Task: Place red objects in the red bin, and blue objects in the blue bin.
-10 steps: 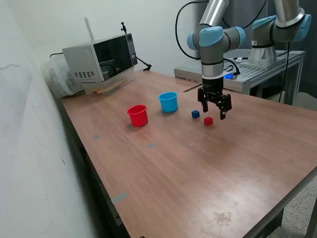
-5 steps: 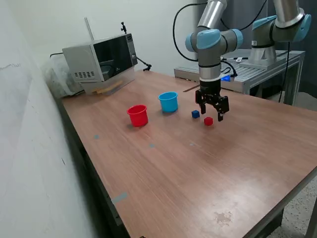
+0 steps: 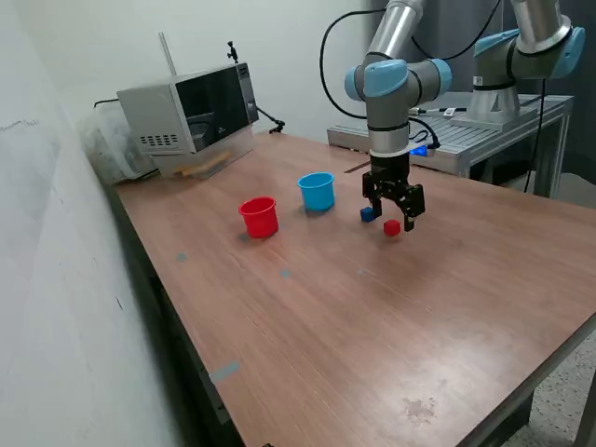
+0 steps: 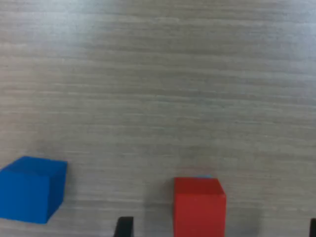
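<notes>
Red cube [image 4: 199, 206] sits between our released end effector [image 3: 392, 215] fingers; we judge pickup underway, next lower and clench.

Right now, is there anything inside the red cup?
I can't tell. The red cup stands upright on the table, and the exterior view sees only its rim and outer wall; its bottom is hidden. One red cube still sits on the table, under the open gripper.

Red cube [image 3: 392, 227] and blue cube [image 3: 368, 214] lie near upright cups [image 3: 259, 217]
</notes>
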You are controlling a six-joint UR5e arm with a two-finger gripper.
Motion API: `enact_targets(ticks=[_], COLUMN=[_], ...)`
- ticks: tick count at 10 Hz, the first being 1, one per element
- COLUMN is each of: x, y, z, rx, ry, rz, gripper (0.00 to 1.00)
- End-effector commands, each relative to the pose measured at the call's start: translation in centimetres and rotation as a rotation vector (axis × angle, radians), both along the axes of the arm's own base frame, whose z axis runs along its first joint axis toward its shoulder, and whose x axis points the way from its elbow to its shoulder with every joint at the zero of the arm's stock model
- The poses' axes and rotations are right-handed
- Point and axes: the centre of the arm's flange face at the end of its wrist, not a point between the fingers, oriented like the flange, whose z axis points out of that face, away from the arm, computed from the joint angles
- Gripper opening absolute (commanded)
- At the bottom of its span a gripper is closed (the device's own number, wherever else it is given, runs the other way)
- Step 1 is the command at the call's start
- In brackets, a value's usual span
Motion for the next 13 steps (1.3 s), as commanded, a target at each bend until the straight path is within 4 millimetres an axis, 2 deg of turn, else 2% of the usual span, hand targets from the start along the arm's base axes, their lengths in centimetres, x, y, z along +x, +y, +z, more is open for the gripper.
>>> enact_targets(ticks=[1, 9, 10, 13], x=[-0.11, 0.51, 0.51, 0.48], y=[0.12, 0.21, 0.21, 0.21], z=[-0.3, -0.81, -0.81, -0.78], rx=[0.0, 0.006, 0.006, 0.006], ry=[-0.005, -0.019, -0.019, -0.016], rz=[0.003, 0.022, 0.022, 0.022], gripper=[1.0, 1.0, 0.0, 0.0])
